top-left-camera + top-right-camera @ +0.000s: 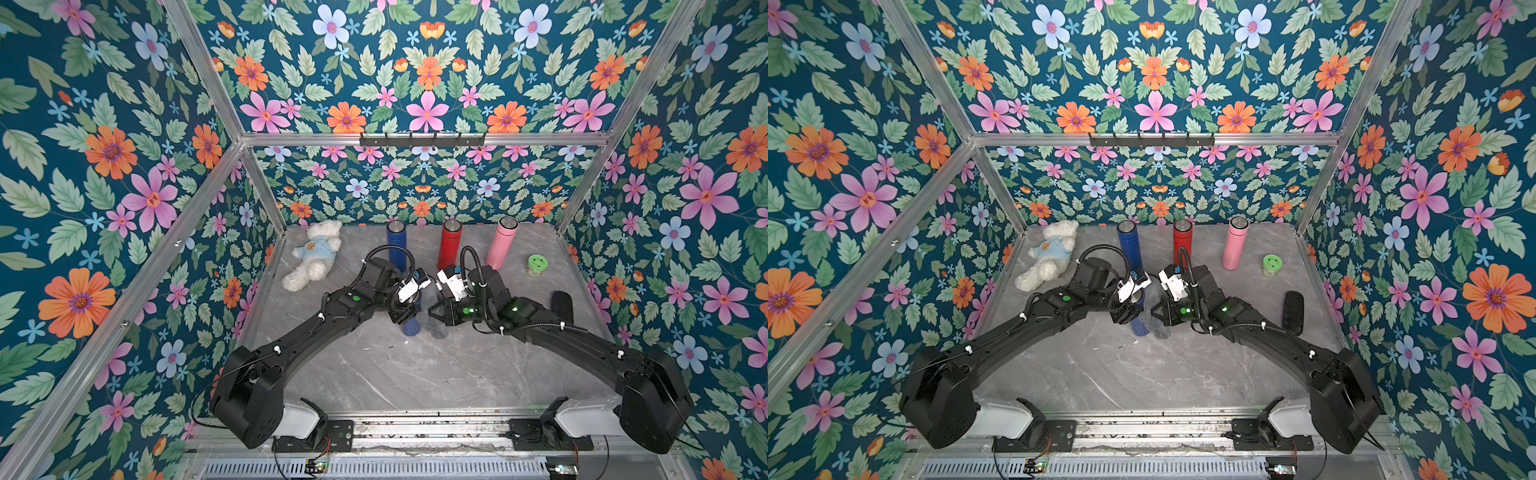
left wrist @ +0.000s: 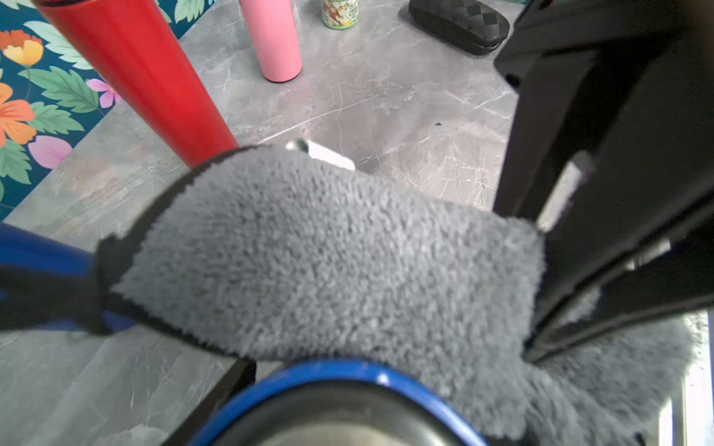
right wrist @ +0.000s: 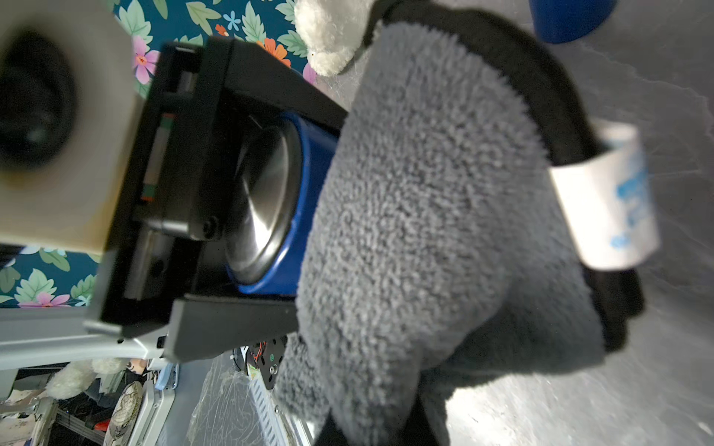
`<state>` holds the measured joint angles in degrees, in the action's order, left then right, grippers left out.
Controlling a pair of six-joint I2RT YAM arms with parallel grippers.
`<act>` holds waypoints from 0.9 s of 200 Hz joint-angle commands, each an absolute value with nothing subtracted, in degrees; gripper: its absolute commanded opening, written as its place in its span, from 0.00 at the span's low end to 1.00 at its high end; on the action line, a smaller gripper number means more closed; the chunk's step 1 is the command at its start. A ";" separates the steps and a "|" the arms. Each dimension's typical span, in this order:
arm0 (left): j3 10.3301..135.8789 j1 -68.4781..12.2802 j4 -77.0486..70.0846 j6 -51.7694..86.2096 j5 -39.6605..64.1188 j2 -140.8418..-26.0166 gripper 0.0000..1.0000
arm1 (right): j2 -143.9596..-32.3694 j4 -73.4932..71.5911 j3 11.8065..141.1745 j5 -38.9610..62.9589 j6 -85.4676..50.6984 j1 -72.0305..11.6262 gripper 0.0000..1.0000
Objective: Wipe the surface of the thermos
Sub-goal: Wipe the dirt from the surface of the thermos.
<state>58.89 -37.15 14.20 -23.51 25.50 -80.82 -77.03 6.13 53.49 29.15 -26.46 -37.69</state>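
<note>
A blue thermos with a steel lid is held tilted in the air over mid-table. My left gripper is shut on its upper part, one black finger on each side. A fluffy grey cloth with a black hem and a white tag is pressed against the thermos's side. My right gripper is shut on this cloth, its jaws buried in the pile. In the left wrist view the cloth drapes past the thermos rim, hiding most of the body.
Along the back wall stand another blue thermos, a red one and a pink one. A white teddy bear lies at the back left. A green-lidded jar and a black case sit at the right.
</note>
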 commanded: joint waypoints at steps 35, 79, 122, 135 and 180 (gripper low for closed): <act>60.88 -37.53 12.88 -27.12 29.65 -82.51 0.00 | -74.87 0.49 55.70 32.18 -24.96 -37.23 0.00; 61.61 -37.49 13.22 -27.51 32.73 -83.42 0.00 | -79.42 -3.45 53.25 32.09 -25.27 -35.88 0.00; 61.33 -37.37 13.69 -27.76 34.44 -84.04 0.00 | -88.25 -16.27 45.76 32.69 -28.52 -34.98 0.00; 61.02 -37.41 13.65 -27.56 34.44 -84.12 0.00 | -92.05 -20.55 44.74 33.28 -29.45 -34.84 0.00; 59.36 -36.39 12.62 -25.99 36.56 -82.93 0.00 | -105.20 -33.43 44.04 37.26 -33.48 -33.87 0.00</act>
